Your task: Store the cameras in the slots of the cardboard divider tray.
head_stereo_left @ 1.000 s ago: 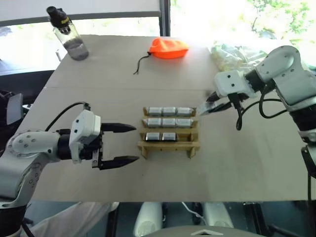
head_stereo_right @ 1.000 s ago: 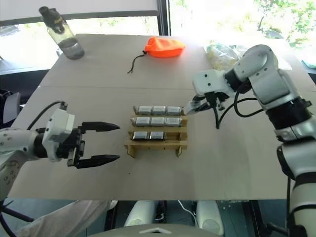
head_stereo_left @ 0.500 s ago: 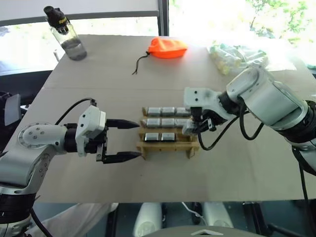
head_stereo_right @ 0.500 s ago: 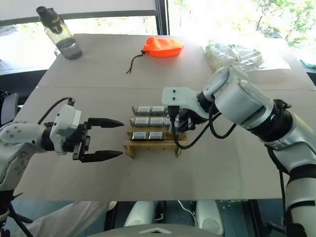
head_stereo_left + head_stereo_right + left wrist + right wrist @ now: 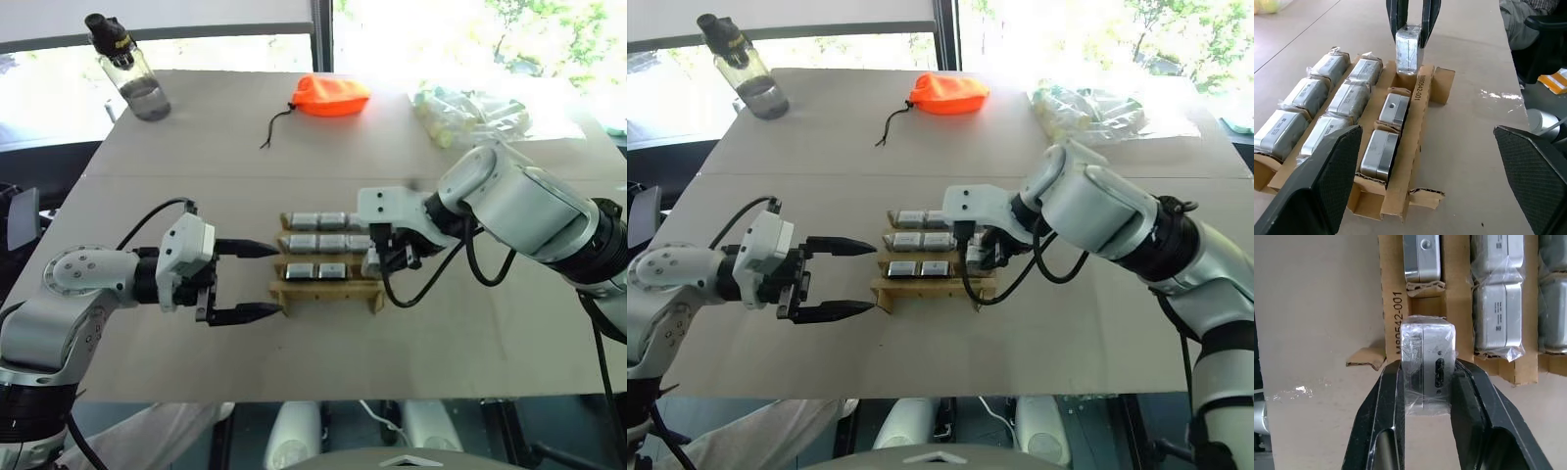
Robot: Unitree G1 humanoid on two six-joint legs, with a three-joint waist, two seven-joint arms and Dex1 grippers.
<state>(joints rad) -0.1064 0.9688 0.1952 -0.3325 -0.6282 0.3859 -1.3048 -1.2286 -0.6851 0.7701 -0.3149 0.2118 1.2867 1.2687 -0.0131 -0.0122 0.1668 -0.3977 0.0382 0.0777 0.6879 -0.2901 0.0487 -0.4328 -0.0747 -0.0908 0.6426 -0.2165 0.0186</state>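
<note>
Gripping a plastic-wrapped camera (image 5: 1427,369) between its two black fingers, the right jaws (image 5: 1426,382) hang right over the empty end slot of the front row of the cardboard divider tray (image 5: 1415,112), just right of centre in the head view. Hard to say if the camera's bottom edge already touches the cardboard, looks like it's just at the slot mouth. That same row already holds two cameras (image 5: 1386,142), and the two rows behind look full with three wrapped ones each. The left jaws (image 5: 257,282) are spread wide with nothing in them, level, tips just beside the tray's left end. Farther out on the surface (image 5: 196,137): an orange pouch (image 5: 331,96) top centre, a water bottle (image 5: 132,70) upper left, and a clear bag (image 5: 470,113) upper right.
</note>
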